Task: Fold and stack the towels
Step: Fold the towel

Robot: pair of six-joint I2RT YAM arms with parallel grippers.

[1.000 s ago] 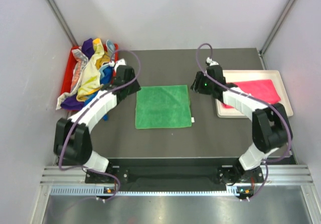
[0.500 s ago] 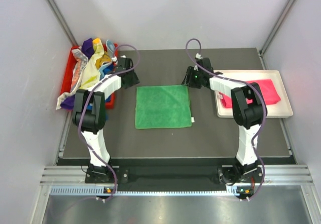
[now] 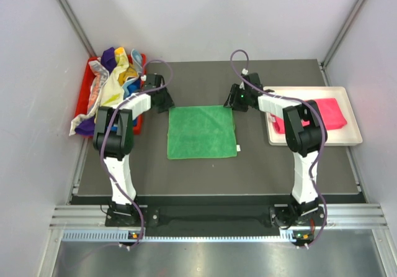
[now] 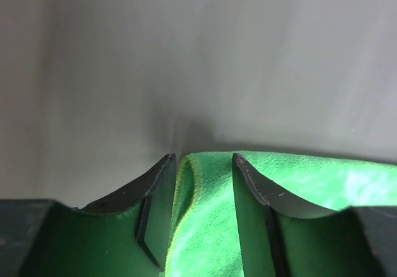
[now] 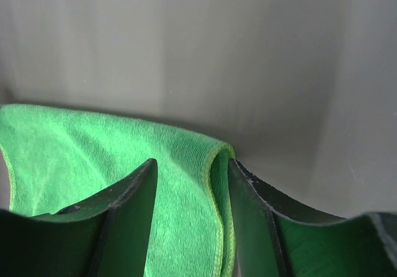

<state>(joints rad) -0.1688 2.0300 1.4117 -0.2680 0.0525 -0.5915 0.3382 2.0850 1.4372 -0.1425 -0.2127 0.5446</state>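
**Top view**
- Green towel (image 3: 201, 131): it lay flat and already folded in half in the middle of the table (image 3: 205, 78). It was close to square, so I logged no real long axis. Its far edge ran left to right, from one gripper to the other.
- Left gripper (image 3: 167, 105): it was at the towel's far-left corner. The right gripper (image 3: 234, 105) was at the far-right corner. Each arm was the nearer one to its own corner.
- Red bin (image 3: 84, 94), far left of the table: it held a heap of loose towels (image 3: 115, 81) in mixed colours, unfolded and spilling over the rim.
- White tray (image 3: 310, 141), right side: it held one pink towel (image 3: 329, 112), lying flat and apparently folded.

**Left wrist view**
- Left gripper (image 4: 203, 162): the fingers stood apart, astride the green towel (image 4: 211, 227). The rolled corner rose between them, close against the left-hand finger. I judged it not yet pinched, as the gap was far wider than the cloth.

**Right wrist view**
- Right gripper (image 5: 191, 165): the jaws were likewise parted. The corner of the green towel (image 5: 93, 153) sat between them, with its hemmed edge up against the right-hand finger, and the rest of the cloth ran off to the left.

**Judgement**
- The next fold had not yet begun. The next move called for both pairs of jaws to close on their corners, then carry the far edge toward the near one.
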